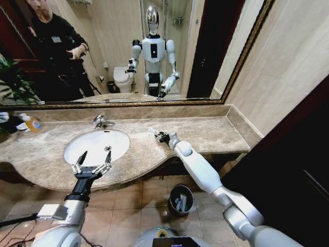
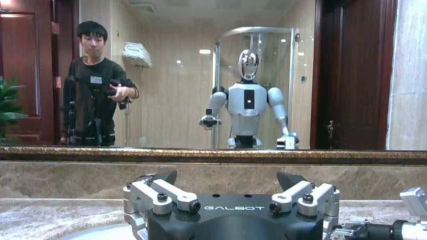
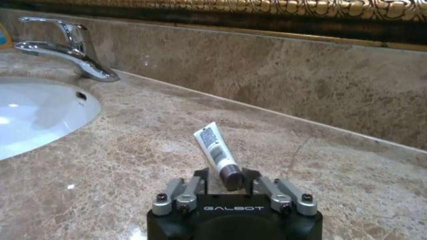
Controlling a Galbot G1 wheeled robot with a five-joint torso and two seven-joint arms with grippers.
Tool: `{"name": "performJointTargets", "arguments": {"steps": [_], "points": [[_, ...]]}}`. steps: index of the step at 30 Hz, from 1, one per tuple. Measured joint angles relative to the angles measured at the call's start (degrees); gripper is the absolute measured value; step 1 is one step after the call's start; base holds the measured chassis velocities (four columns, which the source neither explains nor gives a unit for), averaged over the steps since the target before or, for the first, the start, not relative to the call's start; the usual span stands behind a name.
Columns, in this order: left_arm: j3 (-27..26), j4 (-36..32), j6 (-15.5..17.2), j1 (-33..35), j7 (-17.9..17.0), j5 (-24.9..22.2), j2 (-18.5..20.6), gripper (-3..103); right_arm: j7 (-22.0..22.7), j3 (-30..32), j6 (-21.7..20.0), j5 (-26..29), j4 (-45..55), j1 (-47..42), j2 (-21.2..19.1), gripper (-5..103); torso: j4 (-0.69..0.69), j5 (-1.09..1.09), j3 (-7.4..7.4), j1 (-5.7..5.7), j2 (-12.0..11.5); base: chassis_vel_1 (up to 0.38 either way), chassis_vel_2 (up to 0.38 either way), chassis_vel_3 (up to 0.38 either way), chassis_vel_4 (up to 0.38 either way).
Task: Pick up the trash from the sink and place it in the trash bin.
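A white tube [image 3: 215,143] with a dark cap sticks out from my right gripper [image 3: 228,176], which is closing on its cap end. That gripper [image 1: 161,136] is low over the marble counter [image 1: 205,135], just right of the sink [image 1: 96,145]. The tube [image 1: 154,131] points away from the fingers towards the mirror. My left gripper [image 1: 93,160] hangs open over the sink's front rim with nothing between its fingers [image 2: 175,192]. The white basin looks bare. The black trash bin [image 1: 181,199] stands on the floor under the counter's front edge, with pale litter inside.
A chrome tap [image 1: 101,122] stands behind the basin. A clear bottle of orange liquid [image 1: 32,122] sits at the counter's far left. A wide mirror [image 1: 154,51] runs along the back wall. A dark wall closes off the right side.
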Motion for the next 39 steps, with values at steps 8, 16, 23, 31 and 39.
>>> {"name": "performJointTargets", "arguments": {"steps": [8, 16, 23, 31, 39], "points": [[0.00, 0.00, 0.00, 0.00, 0.00, 0.00, 0.00, 100, 2.00, -0.02, 0.04, 0.16, 2.01, -0.96, -0.29, 18, 0.00, 0.01, 0.00, 0.00, 0.00, 0.000, 0.000, 0.000, 0.000], [0.00, 0.00, 0.00, 0.00, 0.00, 0.00, 0.00, 100, 6.34, 1.29, -0.76, 2.38, 11.36, -4.65, -3.39, 18, 0.00, 0.01, 0.00, 0.00, 0.00, 0.000, 0.000, 0.000, 0.000], [0.00, 0.00, 0.00, 0.00, -0.01, 0.00, 0.00, 100, 7.22, 7.66, -1.83, 4.36, 26.39, -16.19, -9.36, 18, -0.01, 0.00, 0.00, 0.00, 0.00, 0.000, 0.000, 0.000, 0.000], [-0.01, 0.00, 0.00, 0.00, 0.01, 0.00, 0.00, 100, 7.76, 15.35, 0.37, 4.82, 41.15, -31.85, -13.97, 18, 0.00, 0.01, -0.01, -0.01, 0.00, 0.000, 0.000, 0.000, 0.000], [0.00, 0.00, 0.00, 0.00, 0.02, 0.00, 0.00, 100, 7.50, 25.27, 3.61, 3.18, 48.29, -48.34, -13.91, 18, -0.01, 0.01, -0.01, -0.01, 0.00, 0.000, 0.000, 0.000, 0.000]]}}
